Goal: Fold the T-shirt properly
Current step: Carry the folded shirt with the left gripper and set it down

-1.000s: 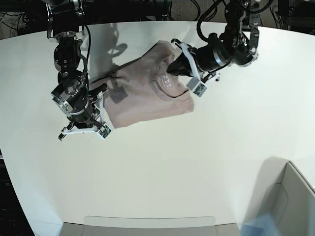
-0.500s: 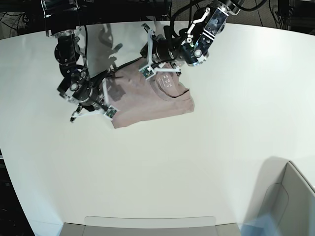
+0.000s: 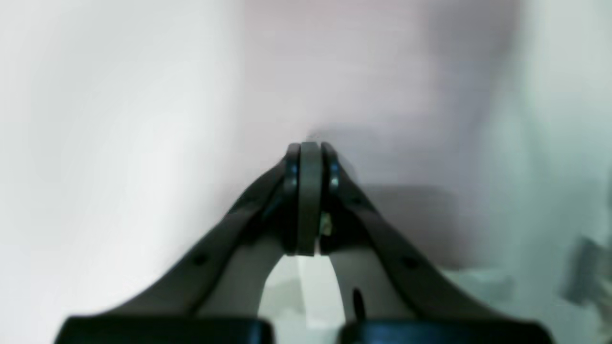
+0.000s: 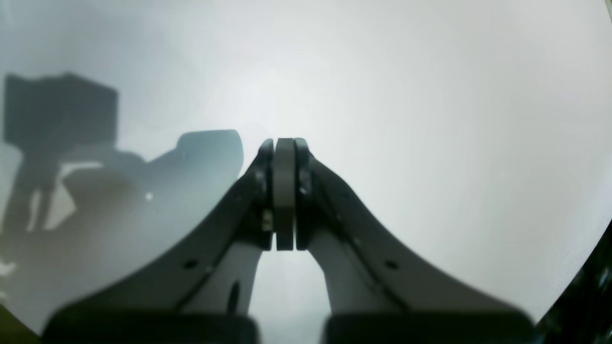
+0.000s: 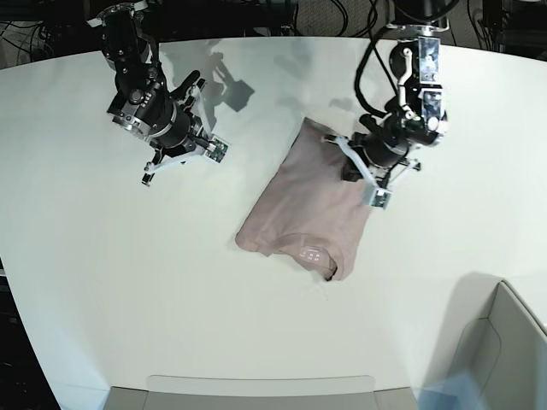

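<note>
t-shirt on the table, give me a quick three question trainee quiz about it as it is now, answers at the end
1. True or false: in the base view, the collar of the shirt lies at the end farther from the arms.
2. Which tool is over the shirt, the left or the right?
3. Fill in: in the right wrist view, the jaws of the right tool are ____.

Key: 1 true; 2 the left; 3 shut
</note>
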